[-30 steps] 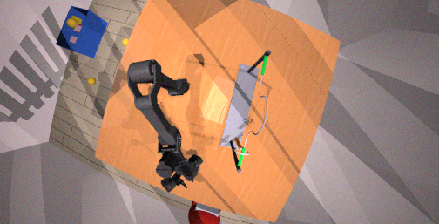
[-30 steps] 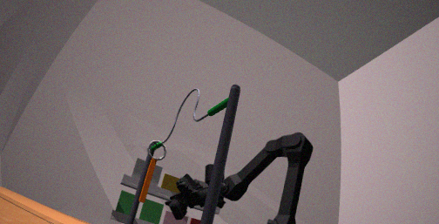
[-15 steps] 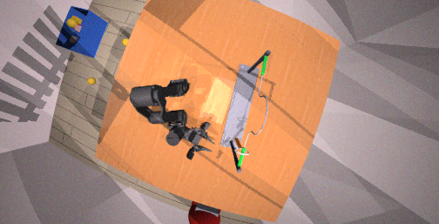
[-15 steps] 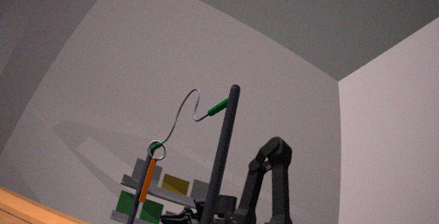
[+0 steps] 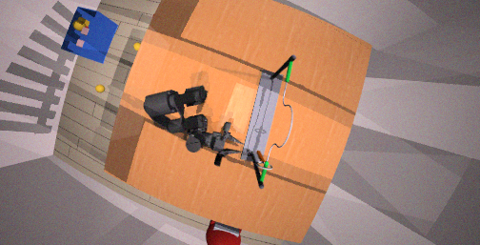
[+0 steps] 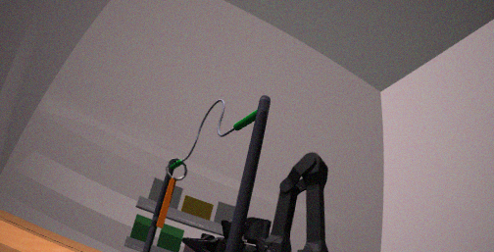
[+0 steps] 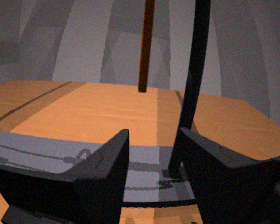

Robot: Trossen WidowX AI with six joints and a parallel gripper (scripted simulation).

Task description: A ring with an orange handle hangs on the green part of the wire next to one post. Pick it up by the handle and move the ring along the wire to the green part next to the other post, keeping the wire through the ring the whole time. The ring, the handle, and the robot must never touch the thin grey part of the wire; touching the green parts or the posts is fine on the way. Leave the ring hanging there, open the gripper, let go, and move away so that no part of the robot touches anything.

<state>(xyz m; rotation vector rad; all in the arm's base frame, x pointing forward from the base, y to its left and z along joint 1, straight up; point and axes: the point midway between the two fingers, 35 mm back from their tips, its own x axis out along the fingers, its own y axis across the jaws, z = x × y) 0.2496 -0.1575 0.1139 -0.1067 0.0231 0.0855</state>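
Note:
The ring (image 5: pixel 271 168) (image 6: pixel 186 172) hangs around the green wire part (image 5: pixel 264 176) (image 6: pixel 174 164) at its post (image 5: pixel 257 174) (image 6: pixel 154 226) (image 7: pixel 193 75). Its orange handle (image 5: pixel 260 156) (image 6: pixel 167 204) (image 7: pixel 146 50) hangs down beside that post. The thin grey wire (image 5: pixel 291 122) (image 6: pixel 199 127) curves to the other green part (image 5: pixel 290 71) (image 6: pixel 246 120) by the other post (image 5: pixel 282 68) (image 6: pixel 252 160). My gripper (image 5: pixel 241 148) (image 7: pixel 153 134) is partly open and empty. It is short of the handle and points toward it; in the wrist view the handle's lower end is above the fingertips.
The posts stand on a grey base plate (image 5: pixel 267 103) (image 7: pixel 141 155) on the wooden table (image 5: pixel 314 151). In the wrist view the post's lower part shows near the right fingertip. A blue bin (image 5: pixel 102 36) and a red object (image 5: pixel 224 236) are beyond the table.

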